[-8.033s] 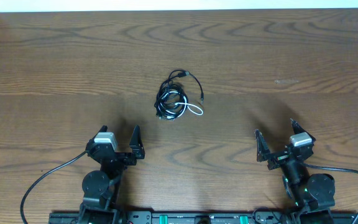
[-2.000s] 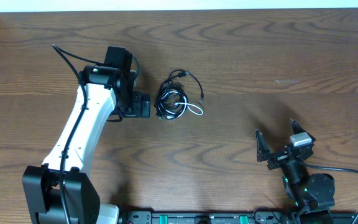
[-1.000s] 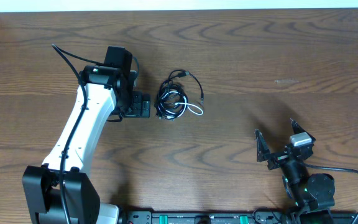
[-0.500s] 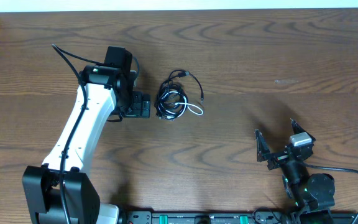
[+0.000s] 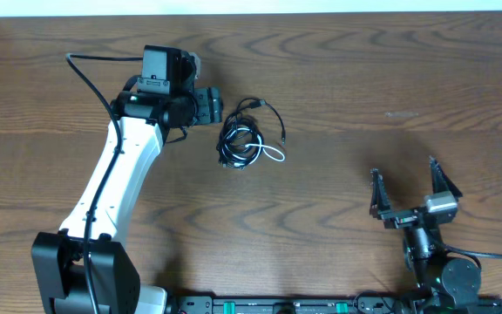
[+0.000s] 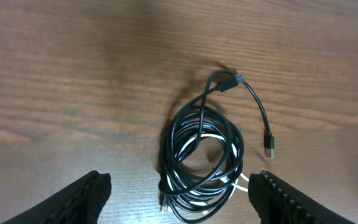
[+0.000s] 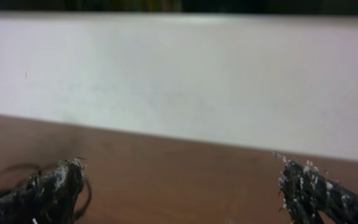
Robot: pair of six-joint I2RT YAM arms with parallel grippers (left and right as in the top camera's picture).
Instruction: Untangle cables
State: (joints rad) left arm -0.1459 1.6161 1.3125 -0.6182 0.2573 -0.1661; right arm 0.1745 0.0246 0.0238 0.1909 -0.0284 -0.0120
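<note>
Left gripper (image 5: 211,105) has swung up beside the cables (image 5: 247,141), jaws wide and empty, right gripper (image 5: 405,180) also open and empty; still approaching, next must drop and pinch one strand.

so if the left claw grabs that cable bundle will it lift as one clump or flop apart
Probably floppy: the cable bundle is thin cords in loose overlapping loops, so it would likely sag, not hold shape. It looks light, so a push may just slide it. The free plug end would likely trail.
</note>
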